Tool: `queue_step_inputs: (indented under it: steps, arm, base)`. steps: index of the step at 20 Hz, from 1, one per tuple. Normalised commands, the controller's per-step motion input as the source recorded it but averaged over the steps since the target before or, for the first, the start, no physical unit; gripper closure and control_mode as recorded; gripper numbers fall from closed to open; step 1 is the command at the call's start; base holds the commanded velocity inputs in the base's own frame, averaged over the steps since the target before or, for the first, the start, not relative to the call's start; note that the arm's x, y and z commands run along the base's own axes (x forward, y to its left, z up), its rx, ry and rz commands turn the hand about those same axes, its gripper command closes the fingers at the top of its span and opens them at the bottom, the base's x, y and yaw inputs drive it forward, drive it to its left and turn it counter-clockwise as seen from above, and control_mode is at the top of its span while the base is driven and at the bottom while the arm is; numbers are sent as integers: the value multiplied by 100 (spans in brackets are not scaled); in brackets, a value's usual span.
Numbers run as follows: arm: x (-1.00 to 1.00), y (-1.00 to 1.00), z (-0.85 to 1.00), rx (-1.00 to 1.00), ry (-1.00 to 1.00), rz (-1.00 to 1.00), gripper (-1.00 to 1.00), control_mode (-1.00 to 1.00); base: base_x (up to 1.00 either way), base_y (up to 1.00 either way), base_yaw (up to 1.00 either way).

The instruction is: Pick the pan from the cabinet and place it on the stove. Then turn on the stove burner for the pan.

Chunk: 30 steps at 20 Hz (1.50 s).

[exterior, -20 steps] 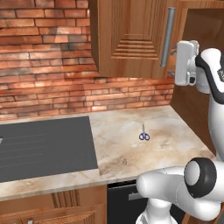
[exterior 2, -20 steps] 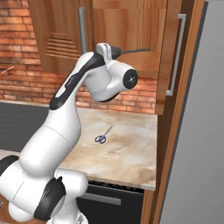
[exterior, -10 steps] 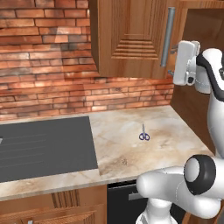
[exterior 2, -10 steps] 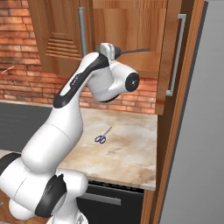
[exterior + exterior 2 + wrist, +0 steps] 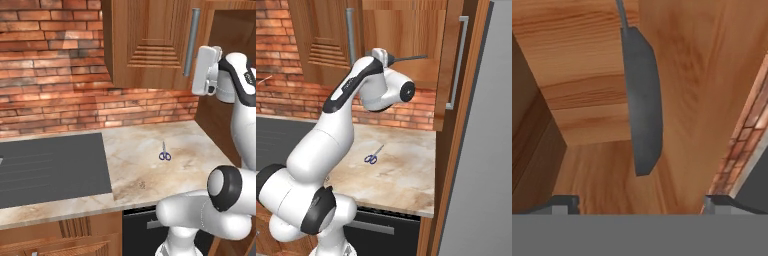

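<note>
The pan (image 5: 643, 105) lies inside the open cabinet (image 5: 582, 55). In the hand view it appears edge-on as a dark grey disc straight ahead, its handle (image 5: 621, 12) running off the top. In the right base view the pan's handle (image 5: 412, 58) sticks out over the cabinet (image 5: 406, 30) shelf, just right of my hand. My gripper (image 5: 642, 204) is open, its fingertips (image 5: 564, 202) set wide apart, short of the pan and holding nothing. From the left base view my white hand (image 5: 205, 70) hangs at the cabinet (image 5: 145, 40) opening. A sink's drainboard is at the left of the counter.
Small blue-handled scissors (image 5: 164, 153) (image 5: 372, 156) lie on the marble counter (image 5: 145, 175). The swung-open cabinet door (image 5: 448, 55) with its bar handle stands right of my hand. A tall grey panel (image 5: 491, 150) closes off the right side. Brick wall (image 5: 60, 90) backs the counter.
My hand has edged slightly closer to the cabinet opening. The jaws have stayed open and the pan has not moved.
</note>
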Motion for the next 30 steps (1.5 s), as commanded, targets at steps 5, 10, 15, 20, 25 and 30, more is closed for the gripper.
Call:
queue_step_inputs:
  steps: [5, 10, 15, 20, 25, 30]
  arm:
    - [-20, 34, -1, 0, 0, 13, -100, -100]
    - [-55, 42, 0, 0, 0, 16, -100, -100]
    - [-65, 41, 0, 0, -1, 16, -100, -100]
    - [-71, 45, 0, 0, -3, 11, -100, -100]
    - [-72, 51, 0, 0, -3, 6, -100, -100]
    - [-64, 57, 0, 0, 0, 3, -100, -100]
  base:
    - [0, 0, 0]
    - [0, 0, 0]
    - [0, 0, 0]
    - [0, 0, 0]
    - [0, 0, 0]
    - [0, 0, 0]
